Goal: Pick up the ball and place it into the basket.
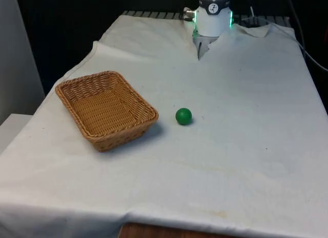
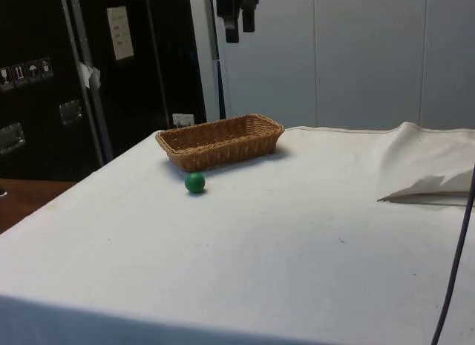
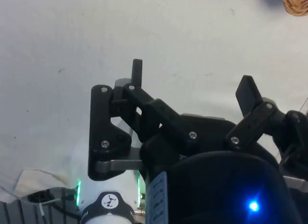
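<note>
— What's on the desk (image 1: 246, 146), counted?

— One green ball (image 1: 183, 115) and one wicker basket (image 1: 105, 109), both on the white cloth. Nothing lies inside the basket.

— Where does the ball sit?

— On the cloth just beside the basket, apart from it, off its long wall near a corner. In the front view it lies to the basket's right; in the side view it lies in front of the basket.

— Which way does it point?

— It is round, so it has no long axis. The basket is oblong, and in the front view its long side runs slantwise, from far left to near right.

— And your jaws (image 3: 192, 86)?

— Spread wide and holding nothing, high above the bare cloth, well apart from the ball.
</note>
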